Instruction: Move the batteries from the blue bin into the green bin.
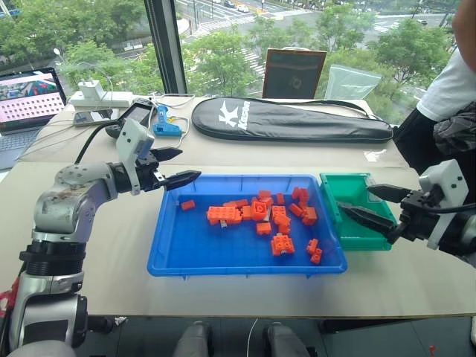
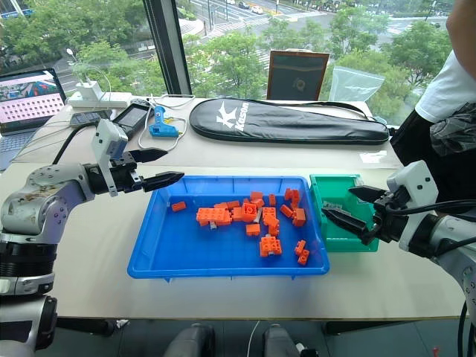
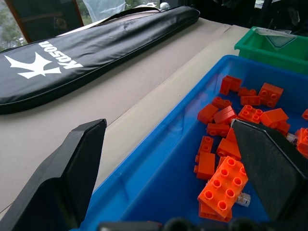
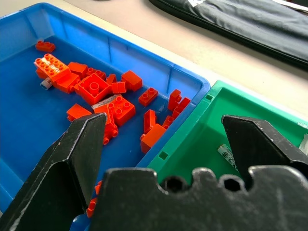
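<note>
**Hovering with both pincers wide, one at each bin**

Reading the scene for writing first: your clearest text is the white "Kason" lettering with a bird-like mark on the black racket bag (image 1: 291, 119), which lies across the table (image 1: 111, 238) behind the bins. The left wrist view shows that lettering upside down.

Your left gripper (image 1: 173, 166) hangs over the far left corner of the blue bin (image 1: 178, 260), fingers spread wide and holding nothing. Your right gripper (image 1: 373, 205) hangs above the green bin (image 1: 349, 180), also spread wide and empty.

The head views give you the layout: green bin just beside the blue bin's right end, orange bricks (image 1: 262, 217) scattered through the middle and right of the blue bin. They barely show the batteries.

The wrist views fill that in. From the right wrist, you can see a battery (image 4: 227, 156) lying on the green bin's floor, its label too small to read. Another silver cylinder (image 4: 46, 83) peeks out from under a brick in the blue bin; the left wrist view shows one (image 3: 243, 198) the same way.

A person's sleeve (image 1: 450, 85) shows at the far right, and a laptop (image 1: 26, 100) sits at the far left.
</note>
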### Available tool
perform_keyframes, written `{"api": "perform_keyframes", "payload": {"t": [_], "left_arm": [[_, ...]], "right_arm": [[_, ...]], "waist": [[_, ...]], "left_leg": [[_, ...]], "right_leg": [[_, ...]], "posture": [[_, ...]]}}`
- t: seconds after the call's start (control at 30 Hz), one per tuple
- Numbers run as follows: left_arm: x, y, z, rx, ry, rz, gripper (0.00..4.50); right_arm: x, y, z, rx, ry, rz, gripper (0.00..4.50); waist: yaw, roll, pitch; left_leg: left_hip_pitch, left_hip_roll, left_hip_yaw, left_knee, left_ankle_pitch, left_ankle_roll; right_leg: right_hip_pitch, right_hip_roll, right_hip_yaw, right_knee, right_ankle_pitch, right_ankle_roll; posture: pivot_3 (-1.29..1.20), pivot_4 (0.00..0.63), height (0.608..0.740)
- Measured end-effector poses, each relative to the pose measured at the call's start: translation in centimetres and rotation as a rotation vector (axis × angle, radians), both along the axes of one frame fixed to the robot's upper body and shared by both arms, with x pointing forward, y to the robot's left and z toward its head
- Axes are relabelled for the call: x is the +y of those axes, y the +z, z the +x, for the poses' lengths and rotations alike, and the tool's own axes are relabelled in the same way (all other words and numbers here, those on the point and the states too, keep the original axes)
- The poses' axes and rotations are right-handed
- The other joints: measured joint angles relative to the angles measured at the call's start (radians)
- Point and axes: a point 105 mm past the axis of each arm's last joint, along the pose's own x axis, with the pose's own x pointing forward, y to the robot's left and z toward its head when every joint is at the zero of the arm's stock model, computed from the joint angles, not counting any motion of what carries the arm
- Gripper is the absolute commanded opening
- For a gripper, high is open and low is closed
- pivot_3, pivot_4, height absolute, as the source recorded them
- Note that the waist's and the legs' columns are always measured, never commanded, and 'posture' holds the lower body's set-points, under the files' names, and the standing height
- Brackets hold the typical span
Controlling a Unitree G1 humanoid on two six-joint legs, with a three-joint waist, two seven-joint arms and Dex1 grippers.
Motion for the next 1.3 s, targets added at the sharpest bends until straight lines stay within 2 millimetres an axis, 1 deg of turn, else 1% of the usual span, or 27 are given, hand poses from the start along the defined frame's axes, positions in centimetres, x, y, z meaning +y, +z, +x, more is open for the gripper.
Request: {"api": "perform_keyframes", "payload": {"t": [0.07,0.13,0.27,0.37,0.43,0.53,0.63,0.73,0.8,0.93,1.0,1.1,1.17,1.3], "left_arm": [[0.0,0.0,0.0,0.001,-0.004,0.0,4.5],[-0.2,0.2,-0.5,0.009,-0.046,-0.012,4.5],[-1.0,1.2,-2.1,0.033,-0.179,-0.072,4.5],[-1.5,0.9,-4.4,0.052,-0.294,0.033,4.5],[-2.1,-0.2,-5.6,0.079,-0.359,0.1,4.5],[-2.6,-2.2,-6.5,0.129,-0.409,0.162,4.5],[-2.7,-2.6,-6.8,0.134,-0.414,0.175,4.5],[-2.9,-2.6,-7.0,0.124,-0.414,0.181,4.5],[-3.0,-2.7,-7.2,0.116,-0.408,0.183,4.5],[-3.3,-2.7,-7.4,0.095,-0.396,0.188,4.5],[-3.3,-2.9,-7.4,0.1,-0.387,0.182,4.5],[-3.4,-3.0,-7.4,0.095,-0.38,0.183,4.5],[-3.4,-3.0,-7.5,0.091,-0.377,0.184,4.5],[-3.3,-3.4,-7.6,0.102,-0.367,0.182,4.5]], "right_arm": [[0.0,0.0,0.0,0.0,0.0,0.0,4.46],[-0.1,0.0,0.1,0.0,-0.002,0.001,4.46],[0.2,0.4,0.3,-0.012,0.009,-0.013,4.46],[2.0,1.1,1.0,-0.009,0.072,-0.062,4.46],[3.8,1.5,1.4,-0.011,0.141,-0.096,4.46],[6.3,0.5,2.1,0.027,0.232,-0.173,4.46],[7.9,-1.6,3.1,0.113,0.278,-0.238,4.46],[8.2,-3.7,3.8,0.182,0.279,-0.296,4.46],[9.0,-4.4,4.3,0.219,0.275,-0.301,4.46],[10.2,-4.5,4.1,0.276,0.327,-0.32,4.46],[10.7,-4.8,4.4,0.295,0.328,-0.321,4.46],[10.9,-5.5,4.3,0.329,0.333,-0.331,4.46],[11.1,-5.8,3.9,0.353,0.356,-0.335,4.46],[12.0,-5.2,2.2,0.351,0.466,-0.35,4.46]], "waist": [[0.0,0.0,0.0],[0.0,0.0,0.0],[-0.002,0.0,0.0],[-0.013,0.0,0.0],[-0.016,0.0,0.0],[-0.017,0.0,0.0],[-0.013,-0.002,0.001],[-0.003,-0.002,0.001],[-0.003,-0.002,0.001],[-0.002,-0.002,0.001],[-0.002,-0.002,0.001],[-0.002,-0.002,0.0],[-0.001,-0.002,0.001],[-0.001,-0.002,0.001]], "left_leg": [[0.0,0.0,0.0,0.0,0.0,0.0],[0.0,0.0,0.0,0.0,0.0,0.0],[0.0,0.0,0.0,0.0,0.0,0.0],[0.001,0.001,0.0,0.0,0.0,0.0],[0.002,0.001,0.0,0.0,0.0,0.0],[0.002,0.001,0.0,0.0,0.0,0.0],[0.001,0.0,0.0,0.0,0.0,0.0],[0.0,0.0,0.0,0.0,-0.001,0.001],[-0.001,0.0,0.0,0.0,-0.001,0.001],[-0.001,0.001,0.0,0.0,-0.001,0.001],[-0.001,0.001,0.0,0.001,-0.001,0.001],[-0.001,0.001,0.0,0.001,-0.001,0.001],[-0.001,0.0,0.0,0.001,-0.001,0.001],[-0.001,0.001,0.0,0.001,-0.001,0.001]], "right_leg": [[0.0,0.0,0.0,0.0,0.0,0.0],[0.0,0.0,0.0,0.0,0.0,0.0],[0.0,0.0,0.0,0.0,0.0,0.0],[0.0,0.0,0.0,0.0,0.0,0.0],[0.0,0.0,0.0,0.001,0.0,-0.001],[0.0,0.0,0.0,0.0,0.0,-0.001],[0.0,0.0,0.0,0.0,0.0,-0.001],[-0.001,-0.001,0.0,-0.001,0.0,-0.001],[-0.002,0.0,0.0,-0.001,0.0,-0.001],[-0.002,0.0,0.0,0.0,0.0,-0.001],[-0.002,0.0,0.0,0.0,0.0,-0.001],[-0.002,0.0,0.0,0.0,0.0,-0.001],[-0.002,0.0,0.0,0.0,0.0,-0.001],[-0.002,0.0,0.0,0.0,0.0,0.0]], "posture": [[0.0,0.15,0.733],[0.0,0.15,0.733],[0.0,0.15,0.733],[0.0,0.15,0.733],[0.0,0.15,0.733],[0.0,0.15,0.733],[0.0,0.15,0.733],[0.0,0.15,0.733],[0.0,0.15,0.733],[0.0,0.15,0.733],[0.0,0.15,0.733],[0.0,0.15,0.733],[0.0,0.15,0.733],[0.0,0.15,0.733]]}}
